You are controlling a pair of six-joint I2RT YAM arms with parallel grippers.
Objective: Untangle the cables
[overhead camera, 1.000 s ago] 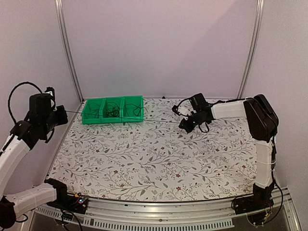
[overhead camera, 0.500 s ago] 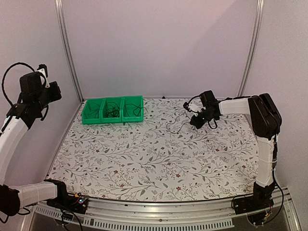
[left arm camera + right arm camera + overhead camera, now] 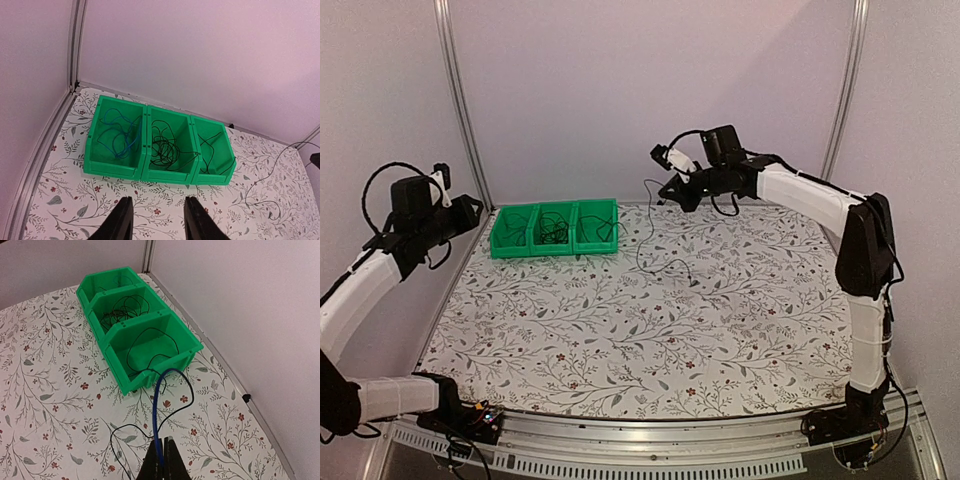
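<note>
One thin cable (image 3: 640, 235) hangs from my right gripper (image 3: 667, 193), which is raised near the back wall. Its lower part lies slack on the table. In the right wrist view the jaws (image 3: 162, 447) are shut on this cable (image 3: 156, 405), which looks blue close up and arcs over into black. My left gripper (image 3: 472, 207) hovers at the far left, open with nothing between its fingers (image 3: 122, 220). More cables lie coiled in the three compartments of the green bin (image 3: 555, 246). The left wrist view shows the slack cable (image 3: 255, 183) right of the bin (image 3: 145, 145).
The green bin (image 3: 150, 325) stands at the back left of the floral table (image 3: 620, 340). Metal frame posts (image 3: 460, 110) rise at both back corners, with walls close on three sides.
My left gripper has opened and let go of the cable, so the taut line between the arms is gone. My right gripper has risen and swung back-left, still holding the cable.
</note>
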